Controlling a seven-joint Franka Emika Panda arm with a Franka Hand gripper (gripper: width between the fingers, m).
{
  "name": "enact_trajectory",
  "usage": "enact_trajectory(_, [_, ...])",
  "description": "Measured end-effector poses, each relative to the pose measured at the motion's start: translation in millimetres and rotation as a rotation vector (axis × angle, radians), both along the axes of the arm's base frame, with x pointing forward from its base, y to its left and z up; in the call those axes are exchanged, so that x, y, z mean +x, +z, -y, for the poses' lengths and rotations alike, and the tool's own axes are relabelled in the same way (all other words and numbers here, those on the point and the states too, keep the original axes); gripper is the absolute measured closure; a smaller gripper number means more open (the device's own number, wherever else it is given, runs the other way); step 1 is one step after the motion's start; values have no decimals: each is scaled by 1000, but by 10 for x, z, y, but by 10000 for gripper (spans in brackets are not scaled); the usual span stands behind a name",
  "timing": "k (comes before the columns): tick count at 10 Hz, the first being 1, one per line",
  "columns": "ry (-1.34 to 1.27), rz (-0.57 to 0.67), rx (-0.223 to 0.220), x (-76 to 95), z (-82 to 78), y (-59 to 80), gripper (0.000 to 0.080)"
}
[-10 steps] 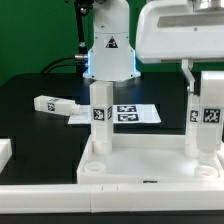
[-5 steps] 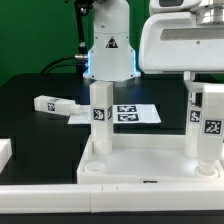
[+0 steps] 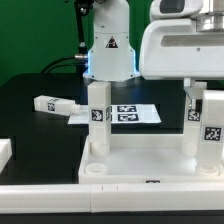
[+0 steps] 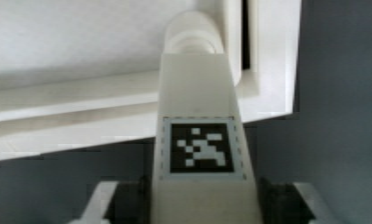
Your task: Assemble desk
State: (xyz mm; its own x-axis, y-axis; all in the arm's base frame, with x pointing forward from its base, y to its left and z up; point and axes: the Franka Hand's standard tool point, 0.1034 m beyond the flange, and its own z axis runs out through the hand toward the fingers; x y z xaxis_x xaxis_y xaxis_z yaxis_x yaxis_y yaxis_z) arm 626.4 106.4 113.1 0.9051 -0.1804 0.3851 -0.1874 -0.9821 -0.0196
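At three o'clock in the exterior view, the gripper [image 3: 205, 108] points down at a slant, its fingers [image 3: 187, 100] clamped on an upright leg [image 3: 211, 132].

White leg [image 3: 208, 108] with black-and-white tag [image 3: 211, 134]

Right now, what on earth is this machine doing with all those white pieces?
A robot arm is putting together a small white desk. Its hand grips one leg upright at a corner of the tray-like tabletop, on the exterior view's right; whether it is fully seated is unclear. A second leg stands in its corner socket, and a third leg lies loose on the black table.
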Motion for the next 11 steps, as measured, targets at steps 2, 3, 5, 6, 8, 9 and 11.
enact_trajectory(2, [3,12,0,14,-17,-5,515])
enact_trajectory(3, [8,13,0,5,-48,-28,515])
enact_trajectory(5, [10,11,0,-1,-66,-41,515])
enact_trajectory(6, [9,11,1,-2,-66,-42,506])
enact_trajectory(8, [4,11,4,-2,-62,-43,330])
enact_trajectory(9, [3,11,4,-2,-61,-43,191])
enact_trajectory(11, [22,-69,-8,42,36,68,162])
